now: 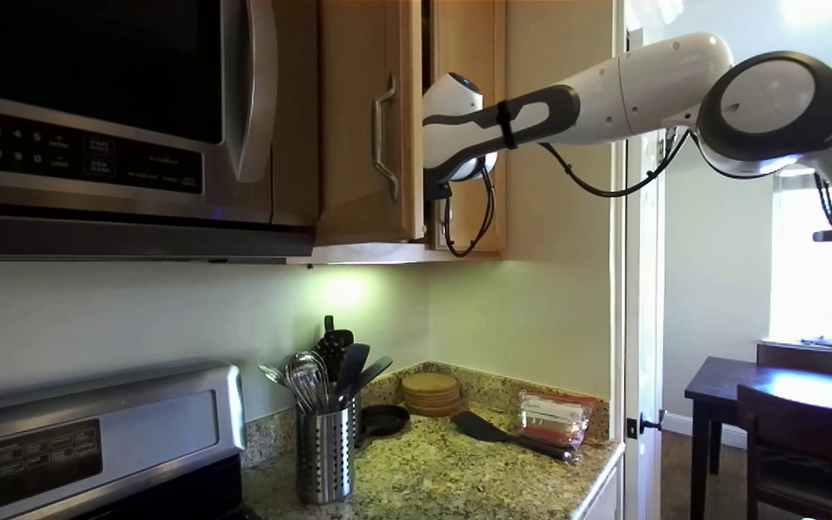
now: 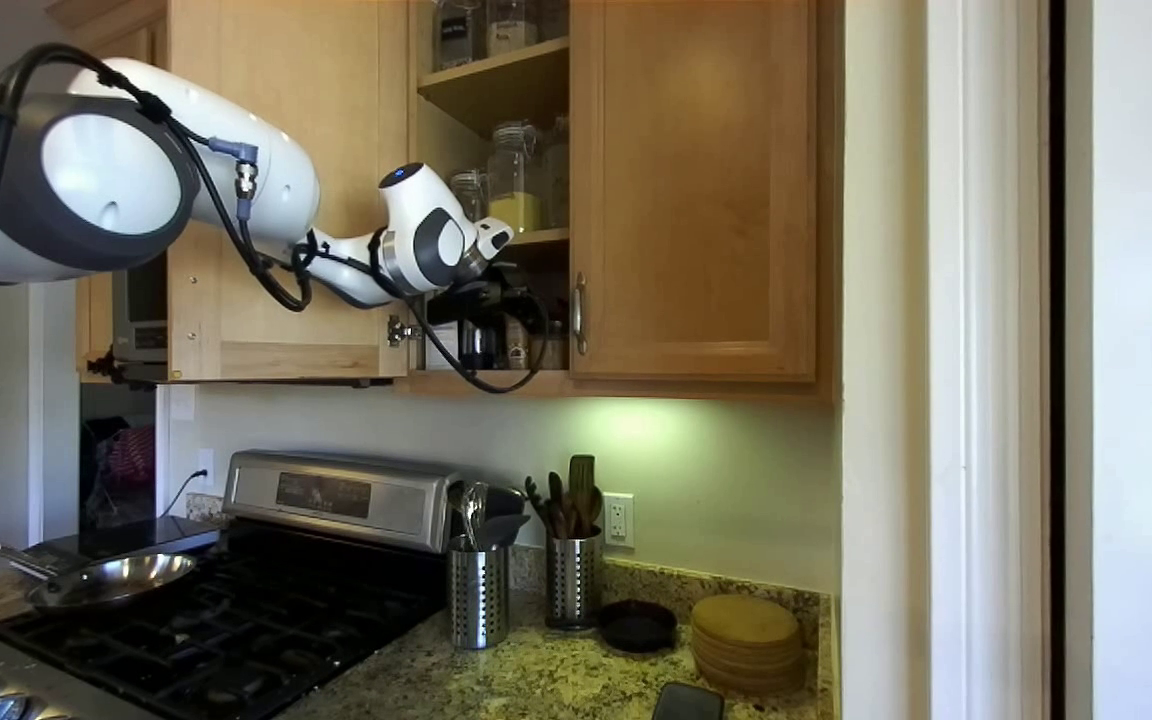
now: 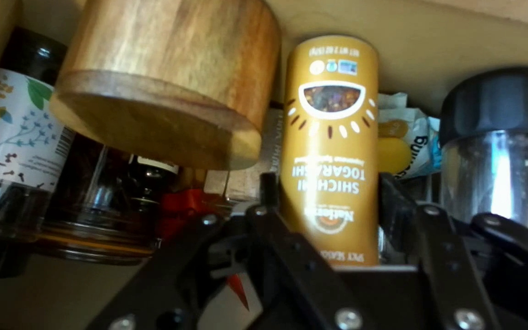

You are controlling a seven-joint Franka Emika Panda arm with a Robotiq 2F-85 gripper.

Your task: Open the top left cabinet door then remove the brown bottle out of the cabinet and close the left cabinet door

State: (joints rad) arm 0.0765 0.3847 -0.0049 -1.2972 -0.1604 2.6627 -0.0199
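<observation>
Removal outstanding: left cabinet door (image 1: pixel 354 123) open, brown bottle (image 3: pixel 330 151) being clasped

Step one appears complete: in both exterior views the left cabinet door stands swung outward, the arm (image 2: pixel 276 170) reaching past it into the cabinet (image 2: pixel 551 385); the right door (image 2: pixel 696 190) is closed. Step two is judged to be at the grasp. In the wrist view the gripper (image 3: pixel 328 187) is still closing about the brown bottle, with a finger on either side; firmness of hold cannot be verified. Outstanding: withdraw the brown bottle, then close the left cabinet door.

Location: the brown bottle is inside the cabinet, near the bottom edge of the opening, with a wooden piece (image 3: pixel 167 78) to one side and a glass jar (image 3: pixel 497 160) to the other. Whether it is resting or lifted cannot be established.

Condition: slim, straight-sided, golden-brown cylinder, white lettering upside down in the wrist view, with a white-edged half-round panel of dark speckles. No dents visible. One end is hidden by the gripper, so no cap can be checked.
</observation>
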